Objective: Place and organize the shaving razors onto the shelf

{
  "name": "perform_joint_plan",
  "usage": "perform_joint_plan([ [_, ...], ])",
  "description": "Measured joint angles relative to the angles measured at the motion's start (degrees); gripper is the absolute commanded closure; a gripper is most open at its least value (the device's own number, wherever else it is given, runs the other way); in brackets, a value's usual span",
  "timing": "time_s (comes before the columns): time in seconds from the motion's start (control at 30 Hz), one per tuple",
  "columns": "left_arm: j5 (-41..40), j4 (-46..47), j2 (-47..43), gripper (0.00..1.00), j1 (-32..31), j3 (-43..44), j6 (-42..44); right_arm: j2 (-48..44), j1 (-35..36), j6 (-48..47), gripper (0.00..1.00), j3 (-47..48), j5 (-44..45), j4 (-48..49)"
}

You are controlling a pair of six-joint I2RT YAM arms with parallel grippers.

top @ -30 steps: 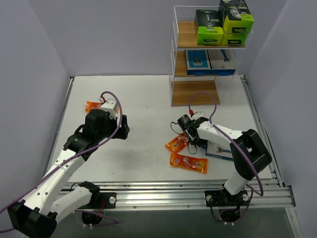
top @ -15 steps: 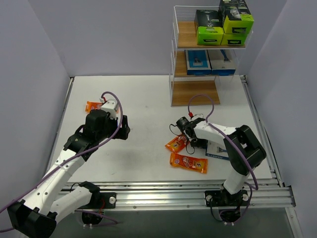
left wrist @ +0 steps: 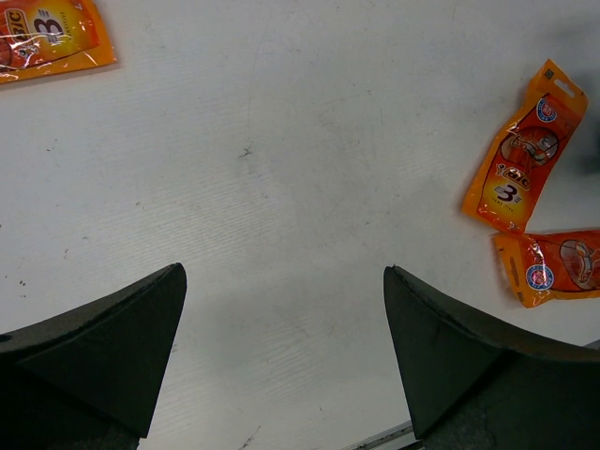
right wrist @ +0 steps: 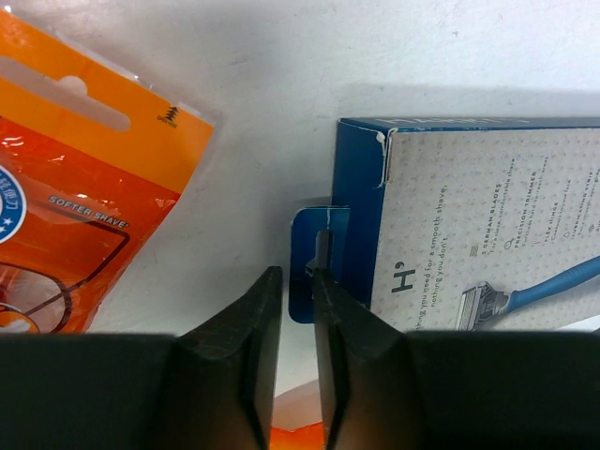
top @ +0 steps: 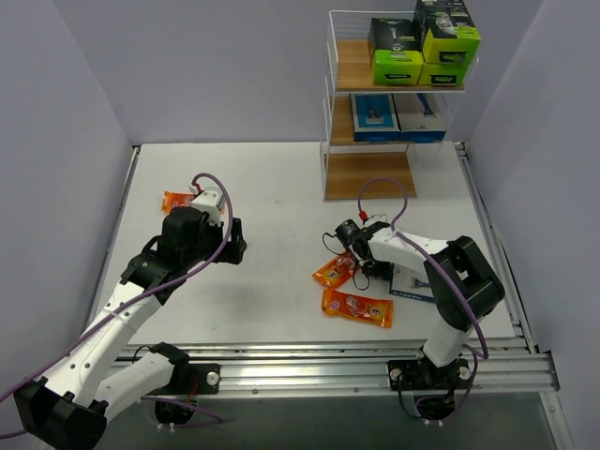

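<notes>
Right wrist: right jaws near-closed at tab of blue and white box, grip unclear; left jaws wide, empty.

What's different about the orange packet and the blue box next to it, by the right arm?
The orange packet is shiny plastic; the blue box is cardboard. The packet is mostly orange; the box has a pale front showing a blue razor. The right tool has its tips at the box's hanging tab; the packet lies off to one side. Both lie on the white table.
</notes>
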Motion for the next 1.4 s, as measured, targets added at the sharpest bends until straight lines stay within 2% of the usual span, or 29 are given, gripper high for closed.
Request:
perform_joint_plan([
  [0.13,0.0,0.0,0.0,0.05,0.0,0.0,0.0,0.0,-0.3,0.0,0.96,0.0,0.0,0.0],
  [0.23,0.1,0.0,0.0,0.05,0.0,0.0,0.0,0.0,-0.3,0.0,1.00,0.0,0.0,0.0],
  [0.6,0.1,0.0,0.0,0.05,0.0,0.0,0.0,-1.5,0.4,0.0,1.00,1.4,-0.7,-1.1],
  [1.13,-0.1,0.0,0.0,0.05,-0.2,0.0,0.2,-18.7,1.3,1.4,1.00,8.3,-9.8,-1.0],
  [1.4,-0.5,0.0,0.0,0.05,-0.4,0.0,0.2,-23.9,1.3,1.6,1.00,9.5,-15.7,3.6],
])
